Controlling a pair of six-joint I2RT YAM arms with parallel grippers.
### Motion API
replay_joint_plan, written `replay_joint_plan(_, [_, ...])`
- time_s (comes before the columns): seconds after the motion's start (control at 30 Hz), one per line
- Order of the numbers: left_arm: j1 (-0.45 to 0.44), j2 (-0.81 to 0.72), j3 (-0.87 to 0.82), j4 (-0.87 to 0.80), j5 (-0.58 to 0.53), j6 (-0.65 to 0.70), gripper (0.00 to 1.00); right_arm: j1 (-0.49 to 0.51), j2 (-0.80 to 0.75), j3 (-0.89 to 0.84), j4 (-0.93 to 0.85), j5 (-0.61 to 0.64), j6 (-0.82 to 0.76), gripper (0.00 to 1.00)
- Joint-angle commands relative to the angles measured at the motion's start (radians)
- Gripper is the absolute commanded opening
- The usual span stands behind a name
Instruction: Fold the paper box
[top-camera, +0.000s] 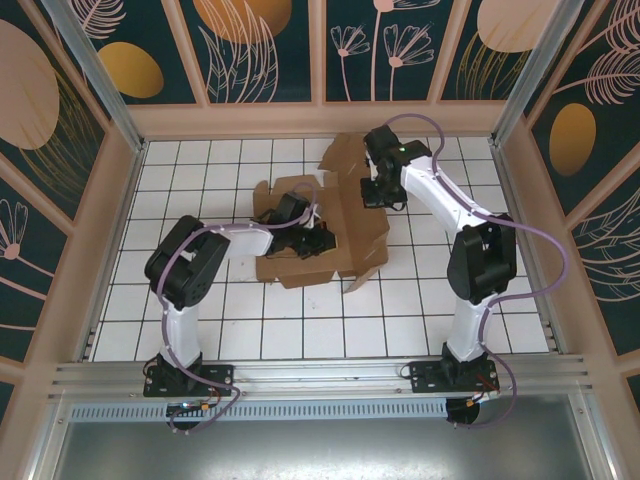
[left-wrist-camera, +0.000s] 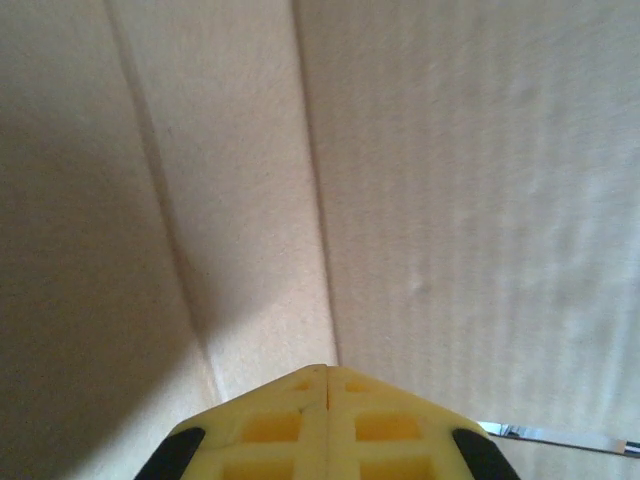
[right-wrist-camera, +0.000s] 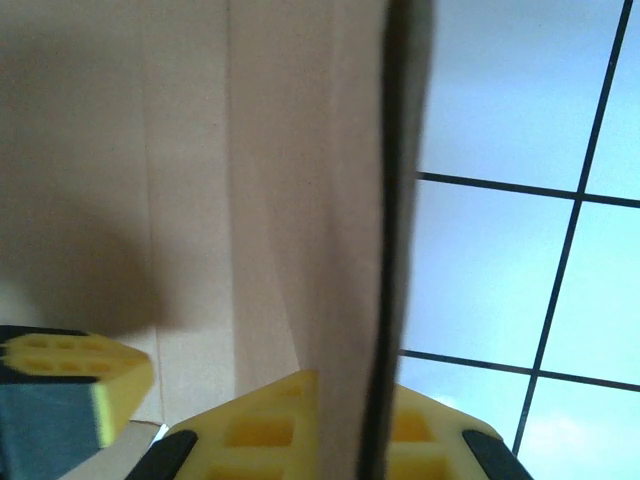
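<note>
On white tiles (top-camera: 250, 330) lies one paper box (top-camera: 360, 230).

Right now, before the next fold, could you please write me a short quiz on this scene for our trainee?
1. True or false: the left gripper holds a flap of the paper box between its fingers.
2. Which gripper is clamped on a cardboard edge? A left, B right, C both.
3. Fill in: the box lies on a white ____ floor.
Key: 1 false, its fingers are pressed together with nothing between them. 2 B, the right gripper. 3 tiled.
</note>
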Motion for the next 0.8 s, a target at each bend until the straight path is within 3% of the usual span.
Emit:
replay_joint_plan(0.0, [0.078, -0.135, 0.000, -0.082, -0.076, 0.075, 0.00, 0.002, 0.000, 0.014, -0.077, 0.080, -0.027, 0.08])
replay_joint_plan(0.17, [0.146, -0.153, -0.050, -0.252, -0.200, 0.167, 0.00, 0.002, -0.033, -0.012, -0.070, 0.094, -0.046, 0.07])
replay_joint_plan(0.43, [0.136, -0.080, -0.146, -0.115, -0.106, 0.070, 0.00, 0.009, -0.063, -0.046, -0.075, 0.114, -0.058, 0.09])
replay_joint_plan(0.77, [0.032, -0.043, -0.137, -0.024, -0.037, -0.003, 0.00, 0.100, -0.021, -0.003, -0.099, 0.221, -0.054, 0.11])
